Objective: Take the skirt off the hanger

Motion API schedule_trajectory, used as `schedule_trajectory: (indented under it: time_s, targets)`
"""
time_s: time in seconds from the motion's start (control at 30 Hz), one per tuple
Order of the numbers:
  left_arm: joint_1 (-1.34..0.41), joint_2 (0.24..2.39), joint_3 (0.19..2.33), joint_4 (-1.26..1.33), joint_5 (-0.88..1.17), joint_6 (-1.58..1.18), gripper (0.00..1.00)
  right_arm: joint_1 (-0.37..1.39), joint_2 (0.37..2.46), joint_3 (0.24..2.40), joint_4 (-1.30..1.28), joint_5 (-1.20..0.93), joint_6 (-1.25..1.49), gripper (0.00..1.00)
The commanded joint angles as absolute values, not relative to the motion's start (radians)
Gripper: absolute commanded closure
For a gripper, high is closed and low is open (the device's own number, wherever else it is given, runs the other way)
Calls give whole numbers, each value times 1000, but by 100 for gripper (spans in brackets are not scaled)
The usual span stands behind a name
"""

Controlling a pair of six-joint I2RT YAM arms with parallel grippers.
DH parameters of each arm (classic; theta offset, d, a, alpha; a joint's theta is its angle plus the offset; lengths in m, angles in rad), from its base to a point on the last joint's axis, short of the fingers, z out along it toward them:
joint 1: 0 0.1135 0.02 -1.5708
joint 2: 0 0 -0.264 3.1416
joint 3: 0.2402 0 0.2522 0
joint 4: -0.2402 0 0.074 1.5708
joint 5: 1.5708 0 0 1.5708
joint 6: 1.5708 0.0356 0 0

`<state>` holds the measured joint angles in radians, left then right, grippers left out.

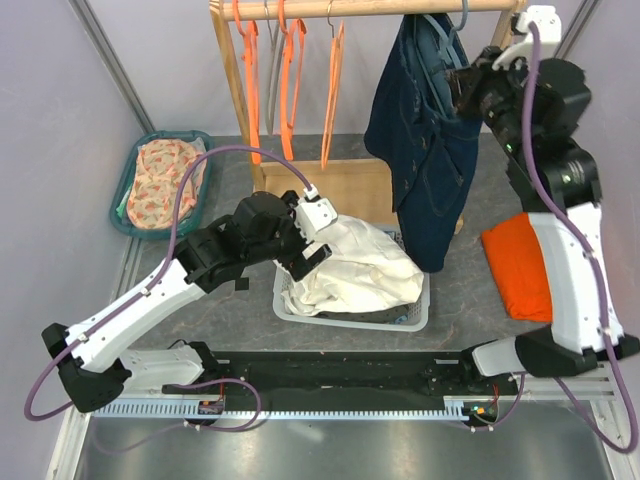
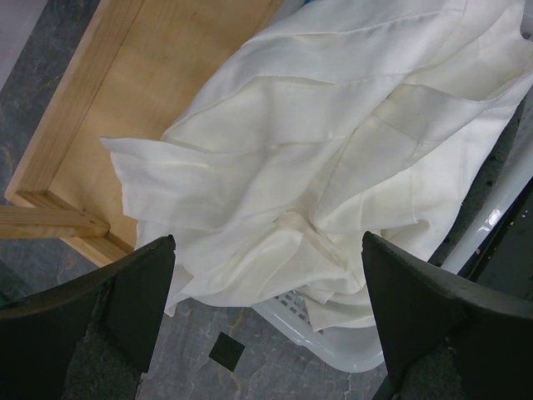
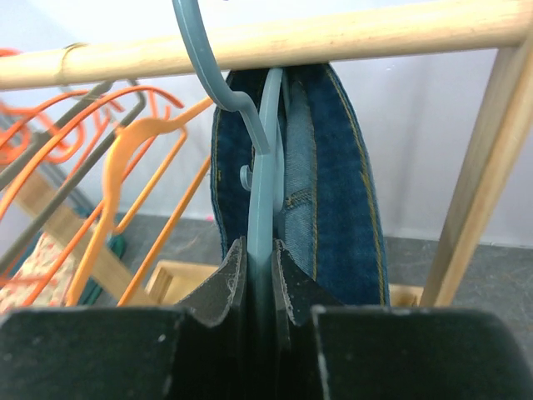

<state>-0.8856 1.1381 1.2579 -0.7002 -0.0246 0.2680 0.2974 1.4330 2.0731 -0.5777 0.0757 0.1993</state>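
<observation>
A dark blue denim skirt (image 1: 425, 150) hangs from a grey-blue hanger (image 3: 265, 167) on the wooden rail (image 1: 380, 8) at the back right. In the right wrist view the skirt (image 3: 333, 192) drapes just behind the hanger. My right gripper (image 1: 468, 85) is up at the skirt's top, and in its own view the right gripper (image 3: 258, 246) is shut on the hanger's flat arm. My left gripper (image 1: 310, 255) is open, low over the laundry basket. Between the open fingers of the left gripper (image 2: 268, 250) there is white cloth, the basket's edge and grey floor below.
A white basket (image 1: 350, 315) holds a crumpled white cloth (image 1: 350, 265) in the middle. Several empty orange hangers (image 1: 290, 70) hang on the rail's left part. A green basket (image 1: 165, 180) of patterned cloth stands at left. An orange cloth (image 1: 520, 265) lies at right.
</observation>
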Motion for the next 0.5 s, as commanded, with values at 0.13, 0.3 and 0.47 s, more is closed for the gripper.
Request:
schedule_trajectory:
  time_s: [0.13, 0.3, 0.47]
  targets:
    - [-879, 1112, 1360, -661, -49, 262, 1, 298, 1152, 1941, -529, -116, 199, 100]
    - [-879, 1095, 1469, -666, -45, 262, 0, 298, 1037, 1942, -623, -307, 216, 100]
    - [-879, 1146, 1747, -749, -6, 314, 1, 298, 942, 1997, -705, -454, 278, 100]
